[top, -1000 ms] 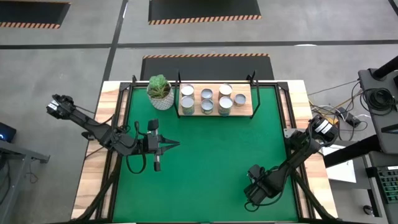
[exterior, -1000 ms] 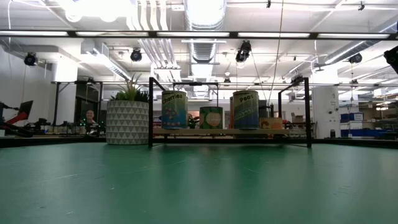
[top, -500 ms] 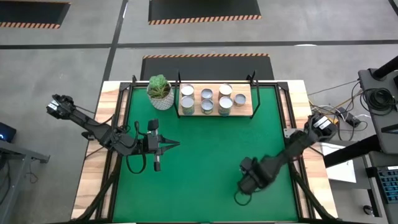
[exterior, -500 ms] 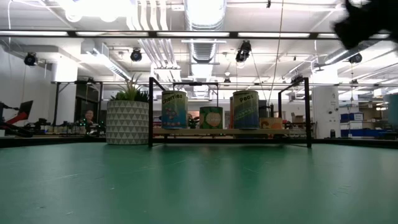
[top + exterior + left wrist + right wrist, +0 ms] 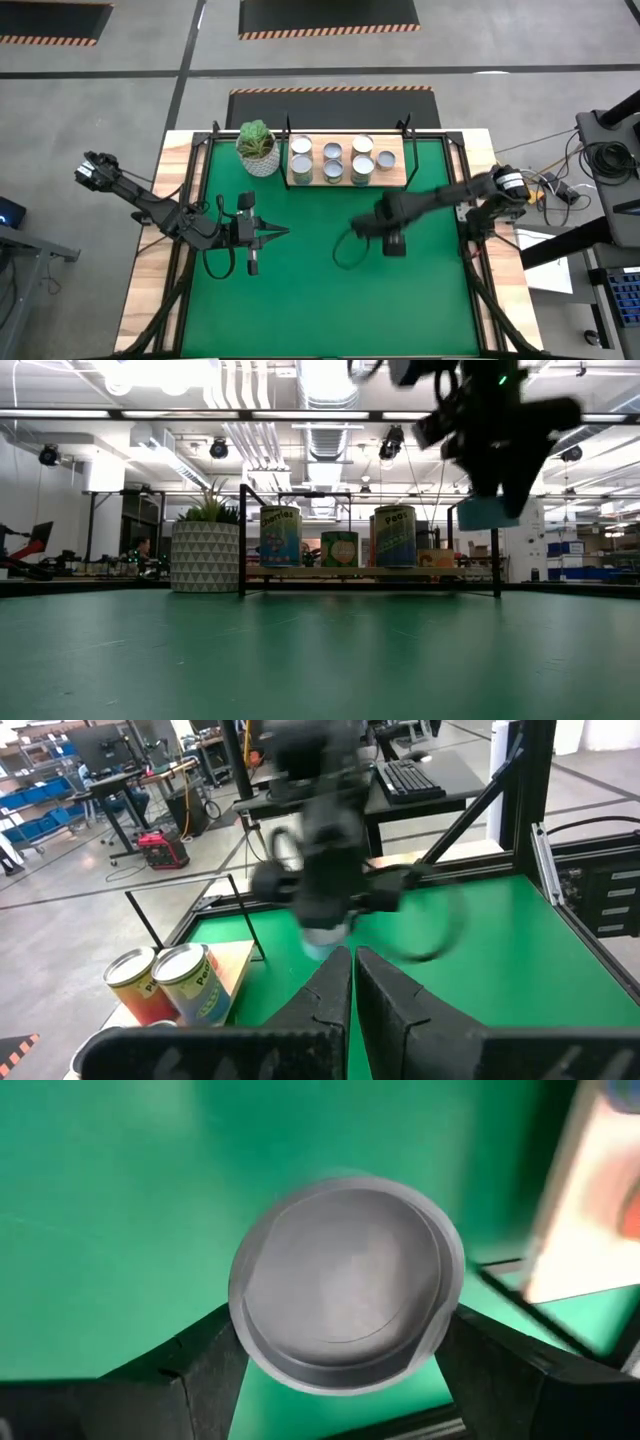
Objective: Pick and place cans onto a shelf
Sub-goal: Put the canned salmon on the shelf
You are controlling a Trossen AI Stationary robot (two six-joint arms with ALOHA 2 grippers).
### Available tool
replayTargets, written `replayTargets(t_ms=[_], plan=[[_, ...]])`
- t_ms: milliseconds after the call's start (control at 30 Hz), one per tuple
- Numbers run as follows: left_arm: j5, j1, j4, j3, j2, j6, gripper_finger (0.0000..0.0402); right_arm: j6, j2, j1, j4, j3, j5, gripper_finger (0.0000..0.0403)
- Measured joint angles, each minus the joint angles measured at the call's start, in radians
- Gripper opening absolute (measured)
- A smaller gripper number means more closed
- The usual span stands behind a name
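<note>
The shelf (image 5: 395, 178) is a light wooden board with black posts at the mat's far edge, and several cans (image 5: 332, 171) with silver tops stand on it. The shelf also shows in the low view (image 5: 300, 571). My right gripper (image 5: 390, 236) hovers over the mat's middle, near side of the shelf, shut on one more can (image 5: 345, 1280). That can shows pale blue in the low view (image 5: 487, 512). My left gripper (image 5: 284, 233) is shut and empty, level above the mat's left half. My right gripper pinches the can's round side wall (image 5: 240, 1315) between its two fingers (image 5: 200, 1365), one on each side. One flat round end of the can faces the wrist camera. The can hangs below the gripper, a little tilted, lifted clear of the mat (image 5: 300, 660).
A white patterned pot with a green plant (image 5: 258, 150) stands just left of the shelf. The shelf's black posts (image 5: 241, 540) rise at its corners. A black cable loop (image 5: 345, 252) hangs from the right arm. Bare green mat (image 5: 330, 310) lies toward the near edge.
My right gripper has swung with the can from the mat's near right corner toward the far edge and the left, to the mat's middle in front of the shelf. It has come into the low view and stays shut on the can. My left arm has kept still.
</note>
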Motion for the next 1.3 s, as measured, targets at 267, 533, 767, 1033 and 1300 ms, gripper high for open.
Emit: replayTargets(t_ms=[267,533,767,1033,1300], plan=[[-0.001,0.0,0.002,0.0,0.0,0.031,0.0,-0.245,-0.061,-0.314,0.087,-0.059,0.034,0.0275],[-0.068,0.0,0.023,0.01,-0.001,0.115,0.0,-0.405,-0.083,-0.475,0.171,-0.081,0.023,0.0276],[-0.169,0.0,-0.004,0.011,-0.001,0.144,0.0,-0.472,-0.071,-0.541,0.249,-0.093,0.022,0.0276],[-0.197,0.0,-0.007,0.011,-0.002,0.169,0.0,-0.479,-0.07,-0.566,0.266,-0.142,0.021,0.0276],[-0.209,0.0,-0.01,0.015,-0.005,0.183,0.0,-0.484,-0.045,-0.578,0.339,-0.161,0.024,0.0279]])
